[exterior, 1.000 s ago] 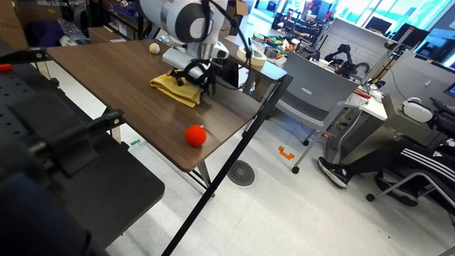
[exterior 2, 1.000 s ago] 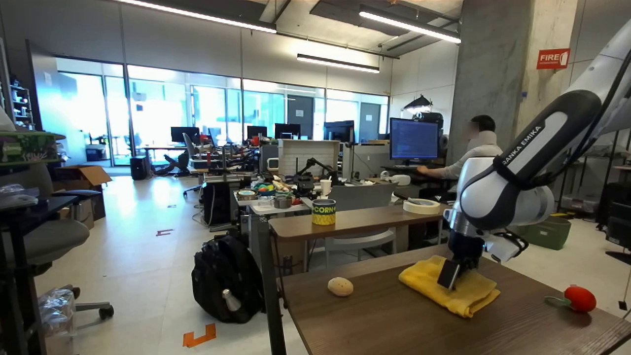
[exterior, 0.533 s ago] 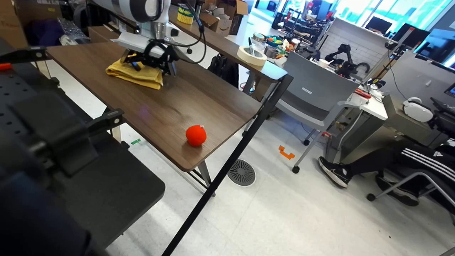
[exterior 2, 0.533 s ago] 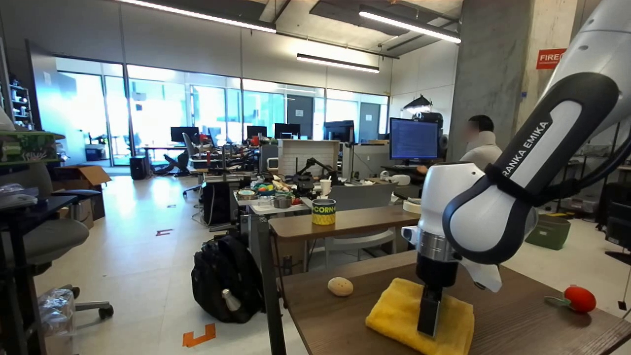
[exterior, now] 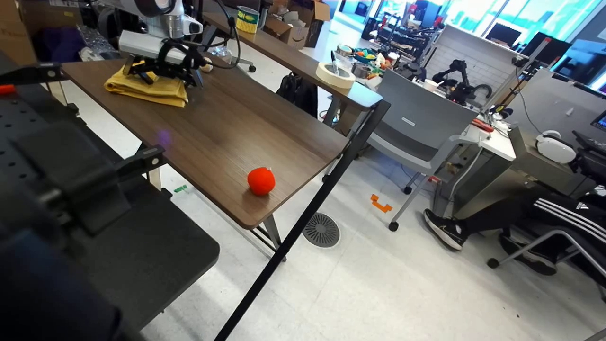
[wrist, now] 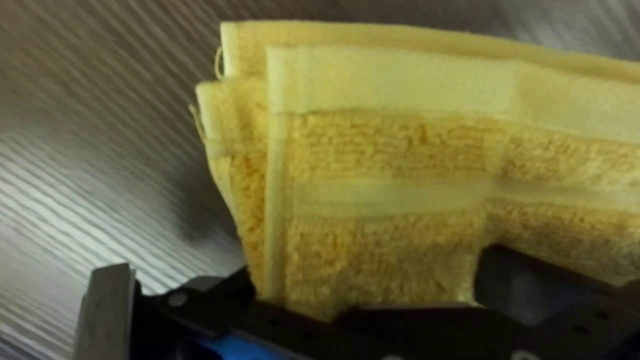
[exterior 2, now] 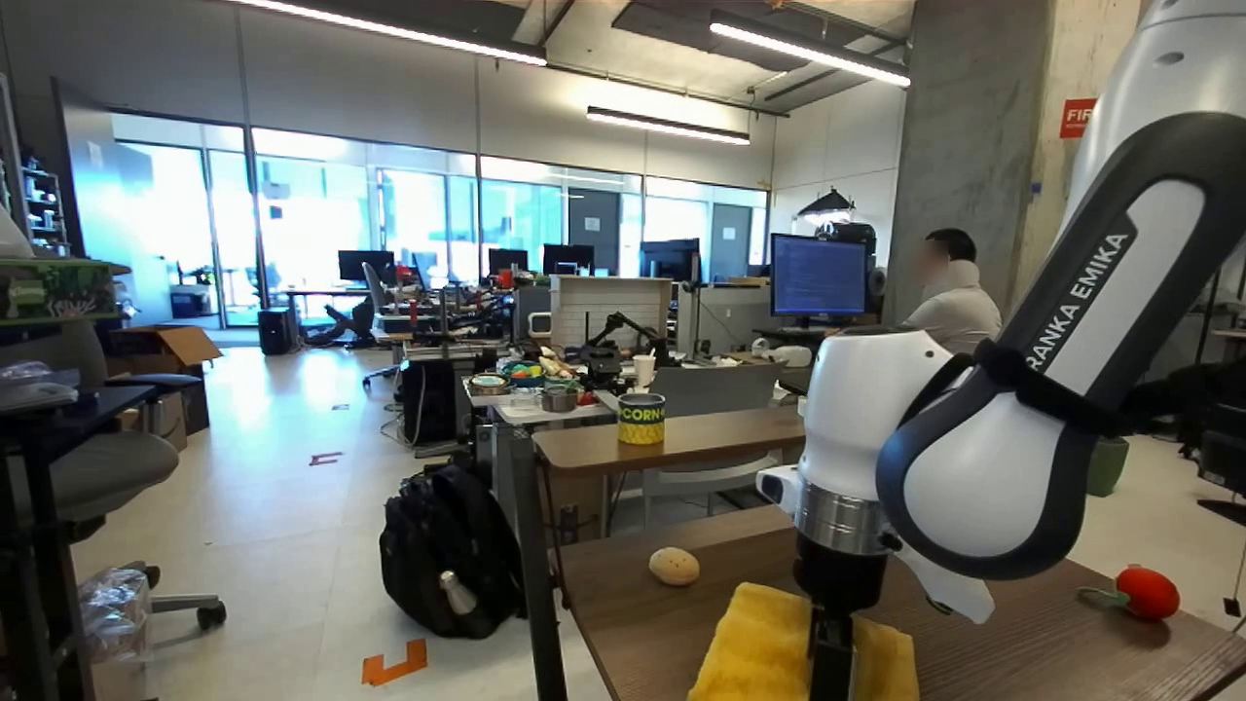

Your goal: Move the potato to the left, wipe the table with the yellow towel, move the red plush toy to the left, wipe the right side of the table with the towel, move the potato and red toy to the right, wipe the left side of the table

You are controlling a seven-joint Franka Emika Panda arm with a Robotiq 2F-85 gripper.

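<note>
The folded yellow towel (exterior: 156,93) lies on the dark brown table (exterior: 236,137), near the far end in this exterior view. My gripper (exterior: 162,76) is down on it, pointing downward. In the wrist view the jaws stand wide apart, one finger (wrist: 106,310) beyond the towel's (wrist: 380,155) edge and the dark finger (wrist: 520,280) over the cloth. The potato (exterior 2: 674,567), a tan oval, rests beside the towel near the raised shelf; the arm partly covers the potato (exterior: 207,67) in an exterior view. Far from the gripper, the red plush toy (exterior: 261,181) sits near a table corner.
A raised narrow shelf (exterior 2: 584,450) runs along one table side, bearing a corn can (exterior 2: 641,419) and a tape roll (exterior: 335,75). A black platform (exterior: 156,255) adjoins the opposite long side. A grey chair (exterior: 421,118) and a black backpack (exterior 2: 448,555) stand on the floor.
My gripper and the yellow towel have slid together along the table, away from the red toy and toward the platform side. The potato and red toy have stayed put.
</note>
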